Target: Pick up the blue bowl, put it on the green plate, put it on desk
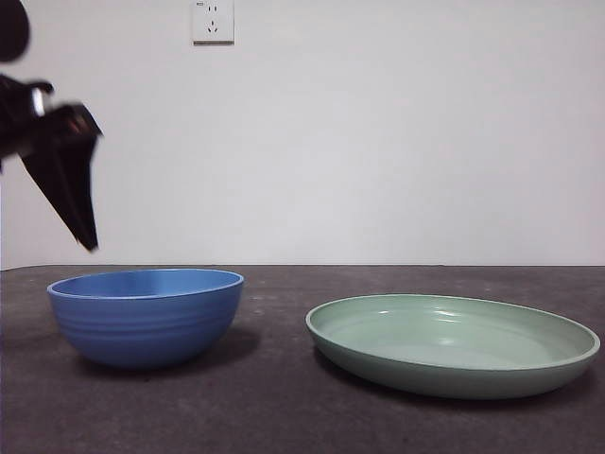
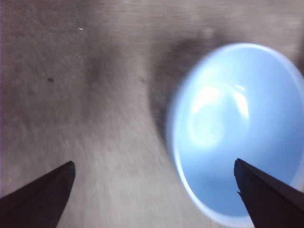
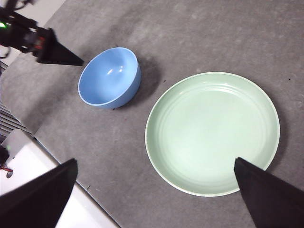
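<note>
One green plate (image 1: 454, 345) sits nearest on the tabletop (image 1: 284, 407), one blue bowl (image 1: 145, 315) apart at its 9 o'clock. Left end effector (image 2: 154, 173) hovers released above the bowl's outer rim, touching nothing. Right end effector (image 3: 154, 171) waits high, spread wide, empty.

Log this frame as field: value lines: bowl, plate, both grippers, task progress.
blue bowl: upright on the desk, empty, not held
green plate: flat on the desk beside the bowl, apart from it, empty
left gripper: jaws open, above the desk near the bowl's rim, not touching it
right gripper: jaws open, high over the plate, holding nothing
progress: bowl not yet picked up, not on the plate
wall: white, with an outlet
</note>
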